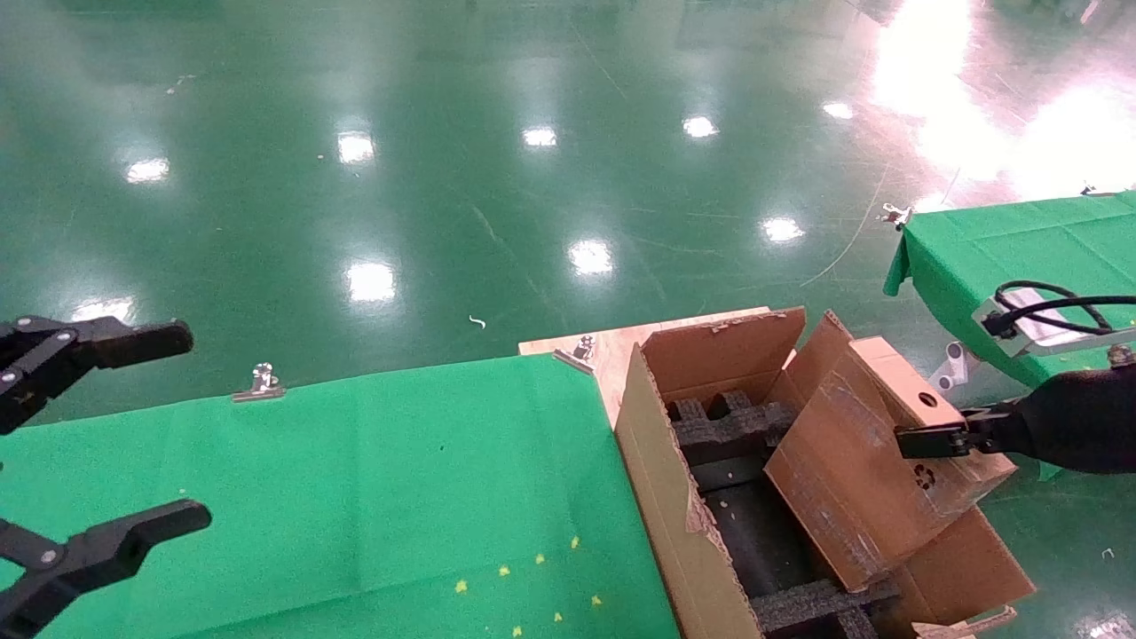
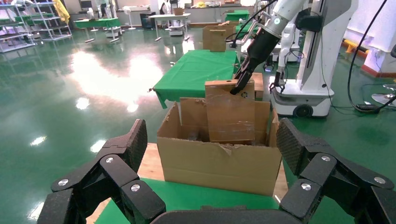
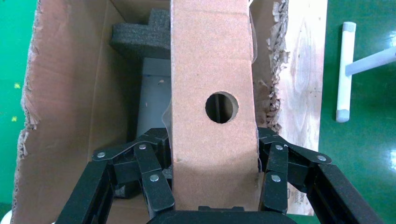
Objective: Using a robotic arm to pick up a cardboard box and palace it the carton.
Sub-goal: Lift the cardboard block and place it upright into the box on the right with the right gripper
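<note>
Holding the box [image 1: 874,461] from both sides, our right gripper [image 3: 212,175] has its fingers [image 3: 154,179] pressed against the two long faces, with the round hole facing the wrist camera. We see the box tilted over the open carton [image 1: 661,461], its lower end down between the carton walls and its upper end leaning out past the right flap. Black foam [image 1: 728,422] lines the inside of the carton, with one notched block near the far end and another strip at the near end. The carton stands just off the right edge of the green table [image 1: 355,497], on a wooden board [image 1: 612,351] that shows at the table's far right corner. From the left wrist view we see the right arm [image 2: 268,35] reaching down to the box's top end from behind the carton. Our left gripper [image 1: 80,453] hovers at the table's left edge, well apart from the carton, fingers spread wide and holding nothing. A second green table [image 1: 985,248] lies beyond the carton to the right. Metal clips [image 1: 260,383] pin the cloth along the near table's far edge.
</note>
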Controlling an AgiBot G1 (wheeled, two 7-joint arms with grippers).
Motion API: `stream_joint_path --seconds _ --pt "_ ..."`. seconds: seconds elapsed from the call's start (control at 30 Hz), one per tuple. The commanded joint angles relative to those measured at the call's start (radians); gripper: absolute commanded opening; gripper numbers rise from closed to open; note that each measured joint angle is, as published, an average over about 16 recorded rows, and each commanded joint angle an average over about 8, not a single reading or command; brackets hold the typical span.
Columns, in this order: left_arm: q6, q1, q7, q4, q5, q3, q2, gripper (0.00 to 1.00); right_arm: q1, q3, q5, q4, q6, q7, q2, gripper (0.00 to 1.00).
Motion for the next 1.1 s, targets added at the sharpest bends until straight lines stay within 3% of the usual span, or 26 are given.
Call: stream_joint_path --seconds 0.03,0.5,1.1 --pt "0.0 0.0 0.0 0.0 0.0 0.0 0.0 1.0 0.001 0.0 0.001 -0.009 -0.001 -0.005 -0.002 0.0" --pt "0.0 0.0 0.0 0.0 0.0 0.0 0.0 1.0 -0.052 -0.05 -0.197 0.008 0.106 0.209 -0.062 0.0" --pt "0.0 0.0 0.0 0.0 0.0 0.0 0.0 1.0 -0.157 -0.108 -0.343 0.005 0.274 0.349 -0.146 0.0"
